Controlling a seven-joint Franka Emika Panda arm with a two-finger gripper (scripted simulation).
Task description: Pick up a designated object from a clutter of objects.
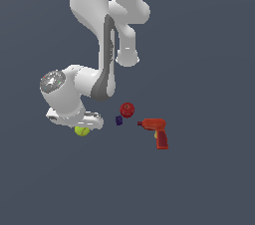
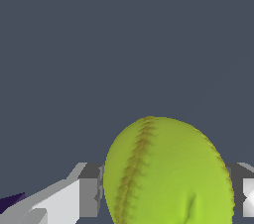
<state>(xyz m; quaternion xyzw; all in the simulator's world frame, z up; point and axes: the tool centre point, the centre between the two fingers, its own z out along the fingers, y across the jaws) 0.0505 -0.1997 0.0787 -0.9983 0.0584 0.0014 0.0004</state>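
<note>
arm (image 1: 102, 45): big white Franka, folded low over the floor, wrist right down by the clutter

gripper (image 2: 166, 193): spread, one finger (image 2: 88, 191) each side of the ball, looks like touching or very nearly, can't tell if actually pinching yet

drill (image 1: 157, 132): red, pistol shape, lying flat, well apart from the gripper, furthest item out

tennis ball (image 2: 168, 173): yellow-green, stitched seam, sitting right between the fingers, just under the hand, round so no long axis to worry about

apple-like ball (image 1: 127, 109): red, near the gripper, off to its side

purple lump (image 1: 119, 120): tiny, dark, between gripper and drill

containers: none in sight
</note>
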